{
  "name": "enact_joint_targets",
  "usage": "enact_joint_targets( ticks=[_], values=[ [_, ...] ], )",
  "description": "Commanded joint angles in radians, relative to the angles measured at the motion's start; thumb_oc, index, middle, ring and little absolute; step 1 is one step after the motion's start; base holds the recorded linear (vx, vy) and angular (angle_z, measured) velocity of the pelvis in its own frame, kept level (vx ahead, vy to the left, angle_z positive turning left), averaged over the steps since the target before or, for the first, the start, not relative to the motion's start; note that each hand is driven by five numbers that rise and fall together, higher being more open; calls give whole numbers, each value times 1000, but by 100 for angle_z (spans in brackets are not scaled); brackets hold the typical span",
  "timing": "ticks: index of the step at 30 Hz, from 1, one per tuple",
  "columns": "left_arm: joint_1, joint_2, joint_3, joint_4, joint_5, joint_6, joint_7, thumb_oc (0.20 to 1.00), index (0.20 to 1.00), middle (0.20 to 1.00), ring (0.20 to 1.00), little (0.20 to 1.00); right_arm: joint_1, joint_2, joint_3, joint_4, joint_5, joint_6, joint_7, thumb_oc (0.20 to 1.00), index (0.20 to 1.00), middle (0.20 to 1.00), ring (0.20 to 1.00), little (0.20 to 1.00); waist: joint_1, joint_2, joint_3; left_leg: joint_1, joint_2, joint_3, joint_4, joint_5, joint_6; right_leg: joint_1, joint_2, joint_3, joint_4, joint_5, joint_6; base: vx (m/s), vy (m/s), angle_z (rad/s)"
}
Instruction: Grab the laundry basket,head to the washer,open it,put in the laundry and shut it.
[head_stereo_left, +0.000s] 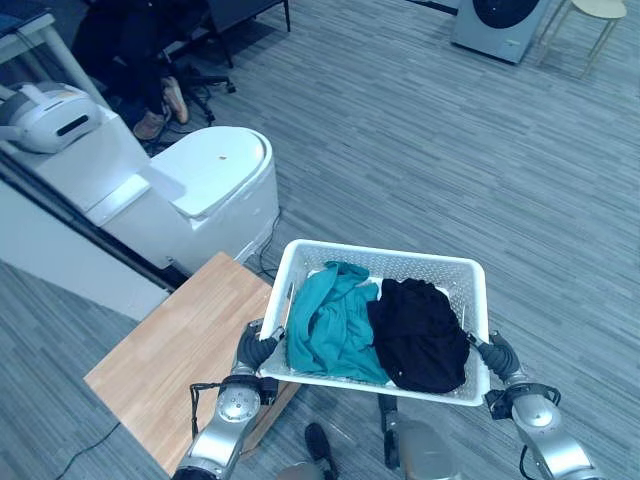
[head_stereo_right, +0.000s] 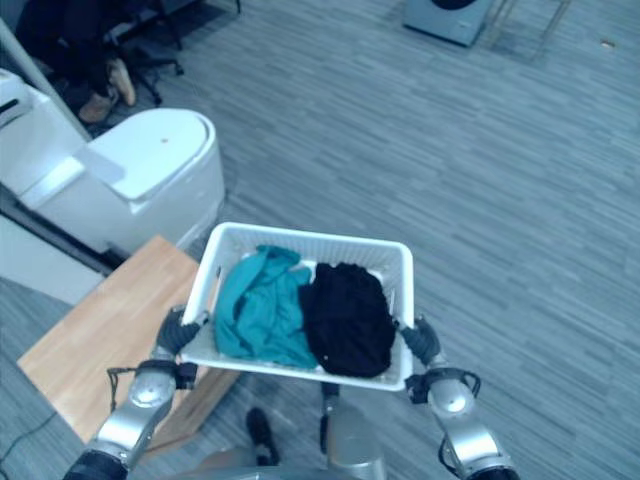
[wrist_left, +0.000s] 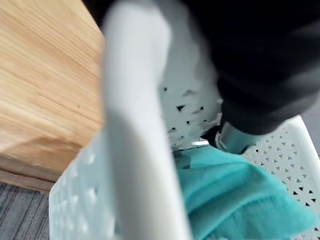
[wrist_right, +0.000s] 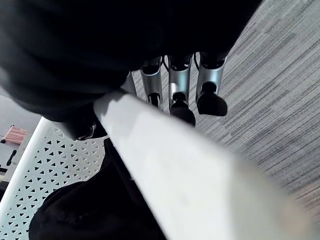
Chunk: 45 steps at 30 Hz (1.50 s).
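A white plastic laundry basket, rectangular with walls pierced by small triangular holes and a smooth thick rim, is held off the floor between the two arms, just past the near corner of a light wooden table. Inside it lie two crumpled pieces of cloth side by side: a teal garment on the robot's left and a black garment on its right, touching in the middle and together covering most of the basket's bottom. The black one bulges up to about rim height.

The left robot hand is at the basket's left short side, its dark cover pressed against the rim; whether its fingers are curled round the rim cannot be told. The right robot hand is at the right short side, and in the right wrist view its silver fingers with dark tips reach down over the outside of the rim, clasping it.

To the left, beyond the table, stands a white rounded appliance with a flat lid. Far across the grey striped carpet floor, a grey front-loading washer with a dark round door stands at the top of the left eye view.
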Motion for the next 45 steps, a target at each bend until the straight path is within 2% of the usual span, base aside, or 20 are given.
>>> enact_joint_targets(
  ticks=[1, 4, 7, 9, 10, 13, 14, 15, 22, 23, 27, 28, 30, 31, 35, 37, 40, 42, 44, 45],
  values=[
    [-14, 4, 64, -59, -51, -103, -26, 200, 200, 200, 200, 200, -102, -11, -23, -91, 36, -96, 31, 200, 200, 200, 200, 200, 40, 4, -70, 31, 15, 21, 79, -135, 35, 56, -141, -190, 135, -97, 65, 254, -307, -293],
    [-3, -16, 54, -50, -60, -105, -36, 200, 200, 200, 200, 200, -82, -33, -34, -100, 37, -88, 32, 200, 200, 200, 200, 200, 30, 19, -78, 21, 48, 20, 209, -178, 19, 78, -103, -126, 103, -114, 46, 230, -231, -174],
    [-14, -37, 28, -41, -86, -109, -29, 200, 200, 200, 200, 200, -73, -63, -49, -110, 61, -89, 18, 200, 200, 200, 200, 200, 38, 22, -45, -55, 118, -43, 462, -105, -25, 132, -64, -93, 84, -148, 4, 192, -246, -24],
    [-16, -41, 15, -36, -93, -112, -28, 200, 200, 200, 200, 200, -80, -72, -47, -111, 63, -83, 12, 200, 200, 200, 200, 200, 60, 17, -30, -127, 70, -147, 521, -112, -23, 162, -44, -65, 68, -166, -14, 174, -179, -87],
    [-11, -41, 12, -36, -91, -112, -24, 200, 200, 200, 200, 200, -80, -72, -46, -117, 64, -82, 14, 200, 200, 200, 200, 200, 68, 4, -26, -177, 26, -174, 516, -116, 0, 164, -49, -54, 60, -153, -15, 164, -107, -75],
    [6, -42, 11, -36, -87, -108, -25, 200, 200, 200, 200, 200, -73, -69, -42, -115, 68, -83, 20, 200, 200, 200, 200, 200, 81, -4, -32, -204, -3, -195, 442, -140, 13, 183, -42, -24, 45, -162, -2, 230, -43, -70],
    [17, -40, 18, -39, -82, -101, -27, 200, 200, 200, 200, 200, -73, -69, -39, -105, 66, -81, 17, 200, 200, 200, 200, 200, 95, -4, -33, -238, -17, -217, 360, -107, 13, 209, -26, 3, 31, -165, 6, 444, -34, -64],
    [25, -39, 23, -41, -79, -96, -26, 200, 200, 200, 200, 200, -74, -67, -33, -98, 65, -83, 12, 200, 200, 200, 200, 200, 114, 8, -34, -265, -31, -242, 218, -13, 0, 242, 8, 30, 11, -177, 11, 448, -36, -55],
    [28, -43, 28, -49, -72, -96, -26, 200, 200, 200, 200, 200, -74, -59, -39, -93, 66, -90, -1, 200, 200, 200, 200, 200, 140, 23, -29, -326, -32, -227, 60, 69, -13, 323, 45, 87, 4, -227, 16, 387, 49, -60],
    [52, -38, 34, -48, -72, -103, -28, 200, 200, 200, 200, 200, -59, -28, -28, -87, 57, -94, 17, 200, 200, 200, 200, 200, 164, 12, -58, -310, -34, -249, 118, 60, 21, 368, 12, 133, 62, -257, 46, 930, 303, -85],
    [42, 0, 36, -49, -64, -100, -23, 200, 200, 200, 200, 200, -69, -20, -8, -99, 44, -100, 41, 200, 200, 200, 200, 200, 157, -6, -56, -238, -60, -206, 161, -29, 89, 224, -62, 164, 422, -121, 118, 525, 225, -94],
    [35, 11, 37, -44, -55, -97, -19, 200, 200, 200, 200, 200, -67, -18, -5, -104, 35, -97, 53, 200, 200, 200, 200, 200, 138, 2, -43, -167, -70, -198, 153, -68, 108, 128, -88, 139, 519, -78, 114, 433, 161, -83],
    [33, 14, 39, -46, -54, -98, -17, 200, 200, 200, 200, 200, -67, -17, -4, -106, 36, -96, 55, 200, 200, 200, 200, 200, 130, 10, -39, -142, -70, -194, 147, -82, 110, 94, -99, 108, 518, -83, 107, 342, 79, 9],
    [36, 17, 46, -51, -52, -100, -20, 200, 200, 200, 200, 200, -68, -21, -4, -104, 37, -89, 63, 200, 200, 200, 200, 200, 112, 20, -33, -84, -76, -192, 126, -111, 105, 50, -108, 50, 439, -129, 87, 265, 18, 1],
    [39, 17, 61, -55, -53, -98, -27, 200, 200, 200, 200, 200, -63, -27, -20, -103, 45, -84, 64, 200, 200, 200, 200, 200, 86, 24, -24, -15, -86, -206, 115, -158, 94, 2, -93, 15, 244, -114, 83, 403, -55, 11],
    [27, -1, 66, -31, -27, -101, -28, 200, 200, 200, 200, 200, -46, -25, -45, -96, 35, -83, 54, 200, 200, 200, 200, 200, 46, 19, -15, 56, -100, -254, 102, -205, 74, -78, -73, 99, 53, -34, 121, 646, -222, 59],
    [37, -21, 49, -21, -19, -114, -42, 200, 200, 200, 200, 200, -13, -30, -57, -92, 30, -89, 67, 200, 200, 200, 200, 200, 28, 30, -39, 109, -96, -298, 171, -245, 47, -54, -65, 136, 108, -15, 97, 677, -317, 97],
    [45, -36, 41, -17, -36, -110, -50, 200, 200, 200, 200, 200, -5, -50, -64, -88, 32, -92, 68, 200, 200, 200, 200, 200, 29, 41, -49, 46, -39, -310, 392, -108, -12, 12, -42, 116, 100, -38, 54, 563, -425, 98],
    [54, -40, 41, -25, -45, -107, -57, 200, 200, 200, 200, 200, 1, -55, -71, -93, 37, -90, 68, 200, 200, 200, 200, 200, 31, 34, -52, 13, -23, -309, 456, -65, -15, 37, -37, 106, 93, -51, 37, 321, -269, 29],
    [62, -45, 38, -24, -63, -101, -65, 200, 200, 200, 200, 200, 5, -69, -80, -86, 32, -80, 64, 200, 200, 200, 200, 200, 45, 21, -52, -45, 4, -262, 550, -25, -10, 110, -27, 90, 79, -101, 4, 337, -236, -25]
  ],
)
